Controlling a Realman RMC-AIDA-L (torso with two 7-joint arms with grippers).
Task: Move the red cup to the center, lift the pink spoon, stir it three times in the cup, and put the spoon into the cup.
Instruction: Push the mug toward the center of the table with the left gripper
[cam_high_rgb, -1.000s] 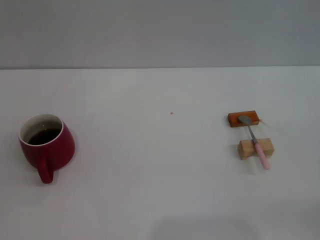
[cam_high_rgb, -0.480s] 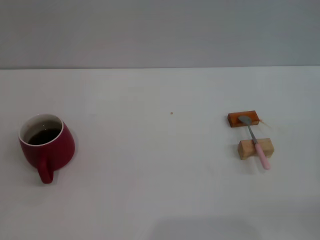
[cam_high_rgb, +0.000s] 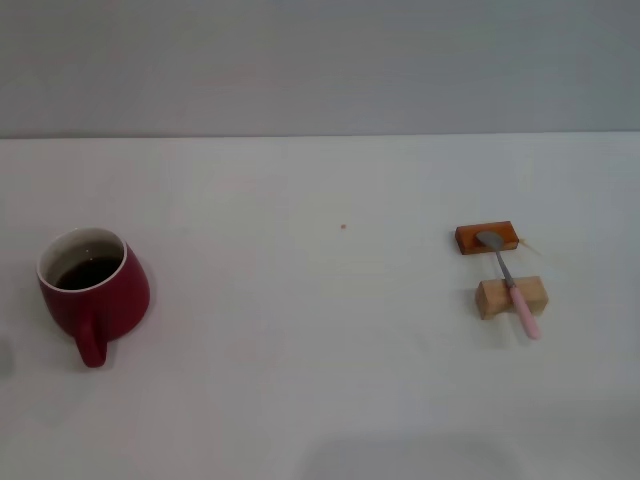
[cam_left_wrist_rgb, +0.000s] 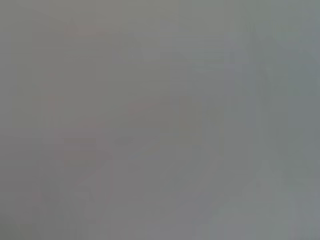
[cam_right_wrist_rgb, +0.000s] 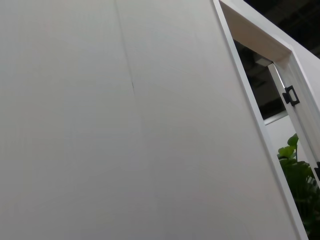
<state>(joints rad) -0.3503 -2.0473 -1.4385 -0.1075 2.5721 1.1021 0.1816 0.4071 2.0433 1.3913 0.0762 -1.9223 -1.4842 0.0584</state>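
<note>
Seen from the head, the red cup (cam_high_rgb: 93, 293) stands upright at the table's (cam_high_rgb: 320, 380) left side, dark liquid inside. Far right, the pink spoon (cam_high_rgb: 510, 281) lies across two wooden blocks (cam_high_rgb: 510, 297). Neither gripper appears, so their jaws cannot be judged. Left wrist view shows only grey blur; right wrist view a wall (cam_right_wrist_rgb: 125, 125) and doorframe (cam_right_wrist_rgb: 260, 85).

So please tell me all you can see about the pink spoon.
The pink spoon is small and slim, with a silver metal bowl and neck and a pale pink handle. It lies across two blocks on the robot's right side of the table: its bowl rests on the orange-brown block, its handle crosses the tan block, and the handle end juts out toward the robot. No gripper touches it.
</note>
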